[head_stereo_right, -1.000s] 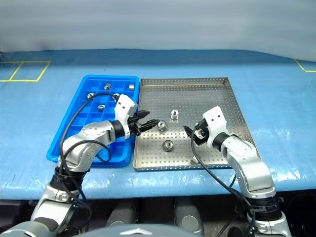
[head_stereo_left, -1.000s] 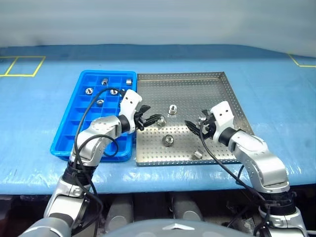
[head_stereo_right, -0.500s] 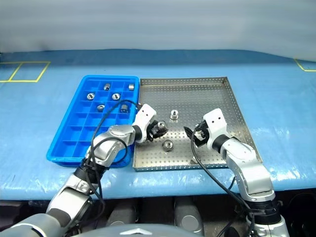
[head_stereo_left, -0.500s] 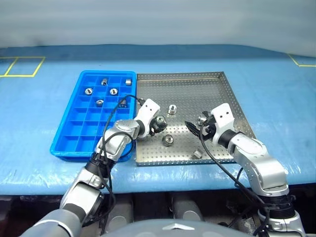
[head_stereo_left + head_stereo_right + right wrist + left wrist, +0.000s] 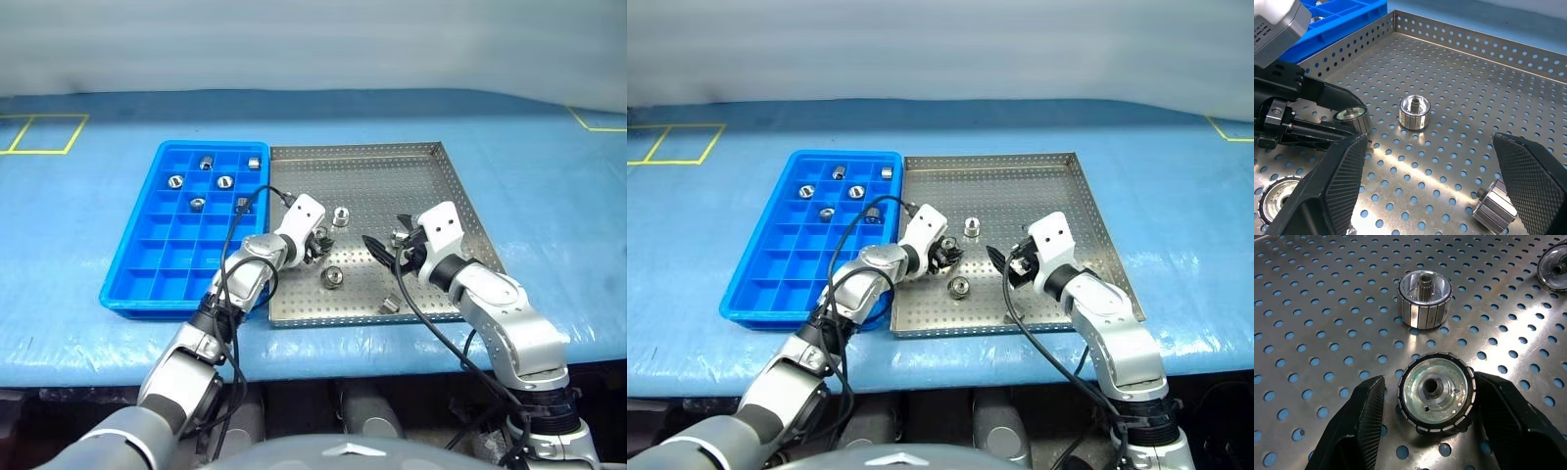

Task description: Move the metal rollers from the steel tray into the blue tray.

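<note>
rollers (image 5: 1436,390): shiny ribbed metal | steel tray (image 5: 1327,308): perforated brushed metal | blue tray (image 5: 147,255): glossy plastic | fingers (image 5: 1364,421): matt black, knurled

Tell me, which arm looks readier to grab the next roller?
The left. The left gripper is down in the steel tray with its open fingers on either side of a roller; the right gripper hovers wide open.

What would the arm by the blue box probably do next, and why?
Probably close the left gripper: its open fingers already sit on either side of a metal roller lying on its side on the steel tray, not yet pinching it. Then it can lift it toward the blue tray.
</note>
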